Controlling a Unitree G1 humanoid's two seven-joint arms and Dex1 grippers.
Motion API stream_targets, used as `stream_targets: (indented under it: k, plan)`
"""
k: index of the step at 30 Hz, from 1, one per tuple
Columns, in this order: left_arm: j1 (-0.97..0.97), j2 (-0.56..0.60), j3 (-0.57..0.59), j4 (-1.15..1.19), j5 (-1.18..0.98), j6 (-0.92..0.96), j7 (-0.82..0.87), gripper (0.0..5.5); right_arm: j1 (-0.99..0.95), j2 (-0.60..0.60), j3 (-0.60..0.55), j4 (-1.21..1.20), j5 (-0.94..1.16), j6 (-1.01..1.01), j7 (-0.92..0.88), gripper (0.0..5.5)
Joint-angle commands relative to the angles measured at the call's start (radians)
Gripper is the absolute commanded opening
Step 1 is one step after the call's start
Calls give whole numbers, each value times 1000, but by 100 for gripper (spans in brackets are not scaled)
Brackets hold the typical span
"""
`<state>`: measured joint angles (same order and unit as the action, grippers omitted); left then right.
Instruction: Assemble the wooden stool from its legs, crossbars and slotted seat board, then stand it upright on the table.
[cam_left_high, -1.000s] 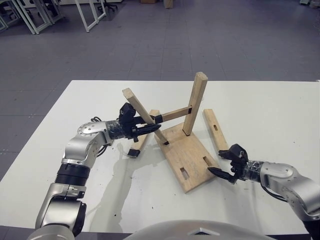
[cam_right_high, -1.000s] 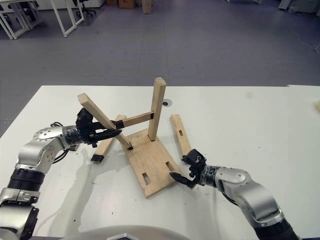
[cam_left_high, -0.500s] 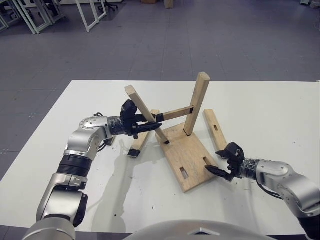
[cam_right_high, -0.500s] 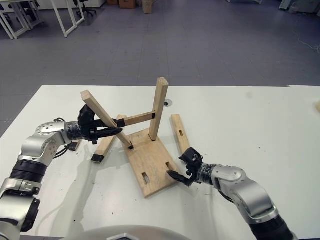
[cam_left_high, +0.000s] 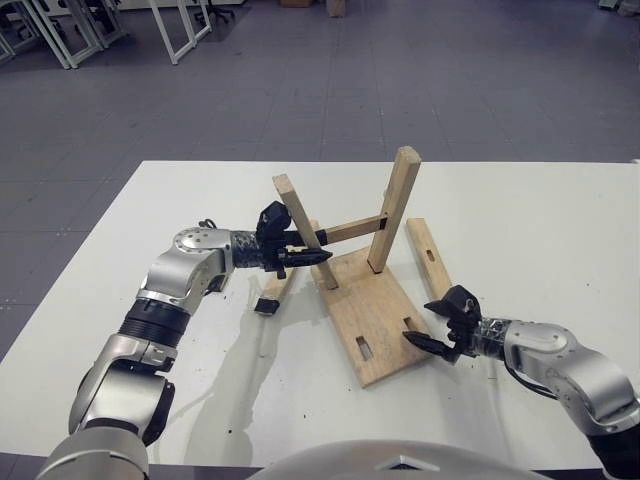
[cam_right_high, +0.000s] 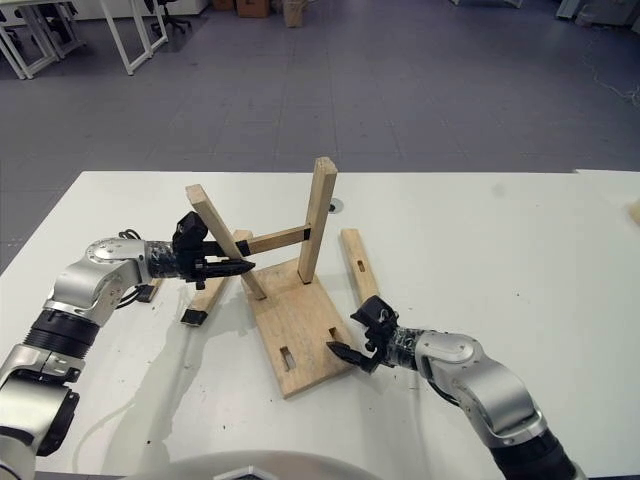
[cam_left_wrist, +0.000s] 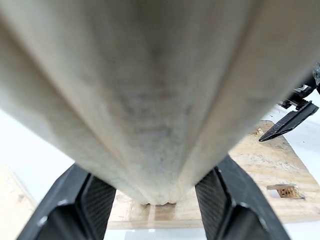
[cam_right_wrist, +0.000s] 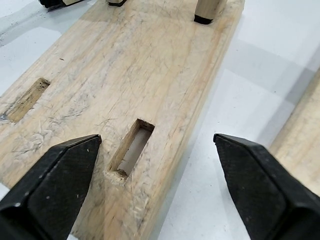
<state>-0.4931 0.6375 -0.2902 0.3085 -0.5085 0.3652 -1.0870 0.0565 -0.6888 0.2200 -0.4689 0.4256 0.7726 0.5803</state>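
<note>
The slotted seat board (cam_left_high: 372, 318) lies flat on the white table. An upright leg (cam_left_high: 393, 208) stands in it at the far end, joined by a crossbar (cam_left_high: 352, 229) to a tilted leg (cam_left_high: 300, 222) whose foot rests on the board's far left corner. My left gripper (cam_left_high: 318, 256) is shut on the tilted leg's lower half; that leg (cam_left_wrist: 150, 100) sits between its fingers (cam_left_wrist: 85, 205). My right gripper (cam_left_high: 430, 337) is open at the board's near right corner, its fingers (cam_right_wrist: 55, 185) straddling the board's edge by an empty slot (cam_right_wrist: 132, 147).
A loose leg (cam_left_high: 430, 258) with a slot lies on the table just right of the board. Another loose piece (cam_left_high: 279, 283) with a black end lies left of the board, under my left arm. The table (cam_left_high: 560, 230) has open room to the right and near left.
My left gripper has moved right, swinging the tilted leg more upright. My right gripper has slid left along the table to the board's near right corner.
</note>
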Motion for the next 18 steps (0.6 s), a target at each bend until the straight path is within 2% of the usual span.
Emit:
stream_targets:
  k: [1,5,9,13,18]
  plan:
    - [197,32,-215,182,284,68,65,206,-22,17,-1,26,-37,27,-30,415]
    - [244,62,-276,118,319,-41,-1,206,-103,156,-147,49,65,84,-136,415]
    - [173,36,-274,209,361,-245,-24,206,-208,257,-238,131,34,71,-282,415]
    - [137,6,-251,251,333,-288,-29,206,-359,352,-280,244,-10,14,-418,415]
    - [131,-17,-249,280,318,-325,-50,206,-551,406,-269,505,-33,-63,-409,415]
